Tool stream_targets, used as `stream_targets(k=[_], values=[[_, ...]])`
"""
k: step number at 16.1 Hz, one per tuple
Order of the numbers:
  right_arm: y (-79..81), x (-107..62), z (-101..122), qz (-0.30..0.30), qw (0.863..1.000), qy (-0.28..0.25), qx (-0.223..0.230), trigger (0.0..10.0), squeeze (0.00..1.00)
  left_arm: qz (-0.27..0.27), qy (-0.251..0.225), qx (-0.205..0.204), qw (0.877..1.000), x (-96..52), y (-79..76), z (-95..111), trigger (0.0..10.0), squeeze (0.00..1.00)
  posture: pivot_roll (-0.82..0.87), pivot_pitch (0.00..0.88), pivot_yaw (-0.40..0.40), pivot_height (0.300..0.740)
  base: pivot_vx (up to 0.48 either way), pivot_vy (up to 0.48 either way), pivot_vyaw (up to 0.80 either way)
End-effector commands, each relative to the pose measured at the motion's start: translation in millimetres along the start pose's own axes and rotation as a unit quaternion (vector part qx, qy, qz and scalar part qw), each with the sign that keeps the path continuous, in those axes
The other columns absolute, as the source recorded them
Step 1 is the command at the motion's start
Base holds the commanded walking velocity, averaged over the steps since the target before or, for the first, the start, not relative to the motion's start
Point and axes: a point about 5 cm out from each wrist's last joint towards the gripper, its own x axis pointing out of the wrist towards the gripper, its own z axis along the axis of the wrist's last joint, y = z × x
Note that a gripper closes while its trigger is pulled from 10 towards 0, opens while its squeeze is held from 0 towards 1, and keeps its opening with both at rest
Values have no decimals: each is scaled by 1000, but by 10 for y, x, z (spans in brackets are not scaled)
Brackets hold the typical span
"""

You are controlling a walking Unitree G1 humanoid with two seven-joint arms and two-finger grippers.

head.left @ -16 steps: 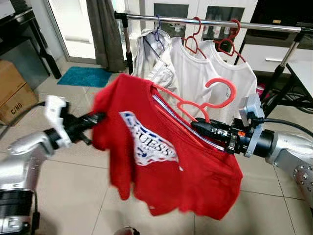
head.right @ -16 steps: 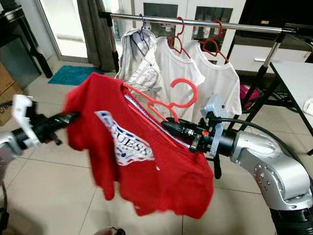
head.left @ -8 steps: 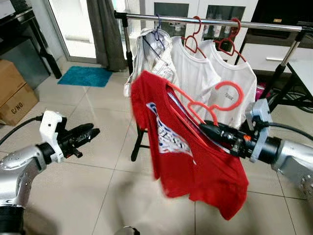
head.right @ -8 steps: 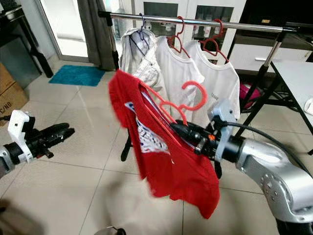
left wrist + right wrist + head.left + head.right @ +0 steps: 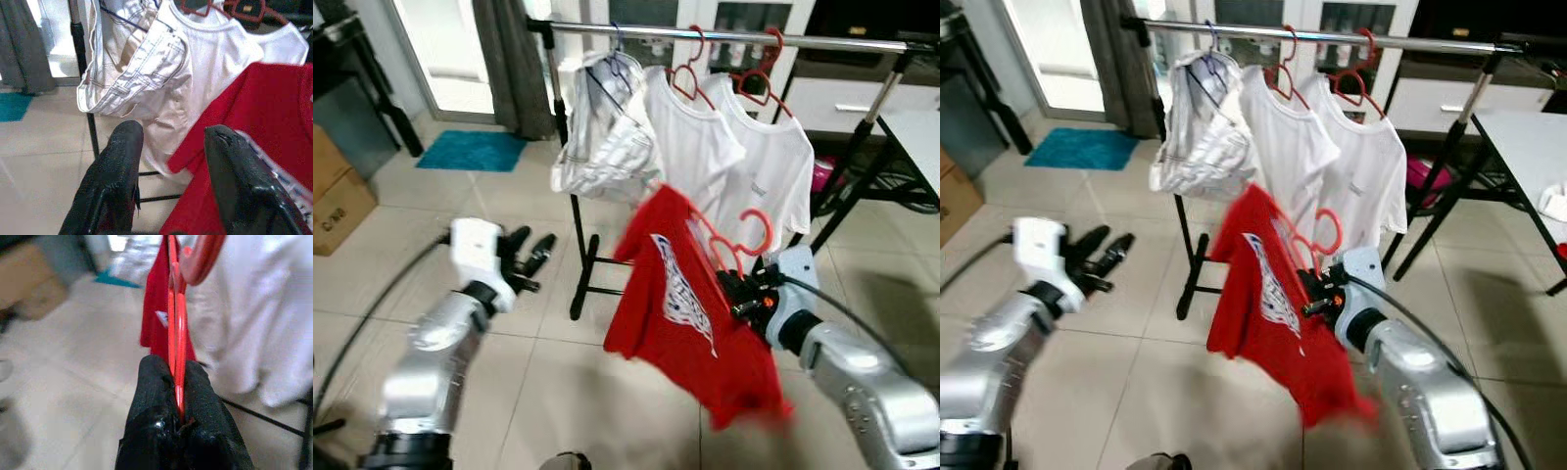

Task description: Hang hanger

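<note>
Hanger (image 5: 736, 241) with the red shirt (image 5: 680, 304) sits below and in front of the rail (image 5: 724, 36), pinched in my right gripper (image 5: 736, 294). Left of the shirt, my left gripper (image 5: 530, 253) is empty. Left wrist view: fingers (image 5: 115, 171) spread wide. Right wrist view: fingers (image 5: 151, 396) clamp the hanger's red wire.

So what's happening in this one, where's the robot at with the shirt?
The right gripper is shut on a red hanger carrying a red T-shirt, held in front of the clothes rail and below it; the hook is not yet on the bar. The left gripper is open, holding nothing, off to the left of the shirt. Two white T-shirts and a pale garment already hang on the rail.
</note>
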Motion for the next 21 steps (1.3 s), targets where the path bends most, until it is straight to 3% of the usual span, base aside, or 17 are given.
stream_targets(k=[1, 3, 8, 11, 21], values=[[26, 33, 70, -15, 999, -29, -18, 10000, 0, 1, 3, 27, 1000, -8, -71, -43, 10000, 0, -64, 72, 45, 740, 0, 0, 0], [-17, 105, -54, -68, 998, -8, -13, 10000, 0, 8, 24, 40, 999, -21, -183, -157, 10000, 0, -61, 77, 28, 740, 0, -337, 0], [52, 164, -114, -61, 997, -13, -41, 10000, 0, 20, 36, 67, 997, -34, -289, -187, 10000, 0, -56, 80, 17, 740, 0, -439, 0], [128, 168, -95, -43, 997, -28, -49, 10000, 0, 26, 34, 65, 997, -49, -292, -178, 10000, 0, -55, 84, 22, 740, 0, -440, 0], [72, 152, -87, -67, 996, -40, -33, 10000, 0, 36, 30, 40, 998, -61, -273, -129, 10000, 0, -55, 93, 29, 740, 0, -397, 0]])
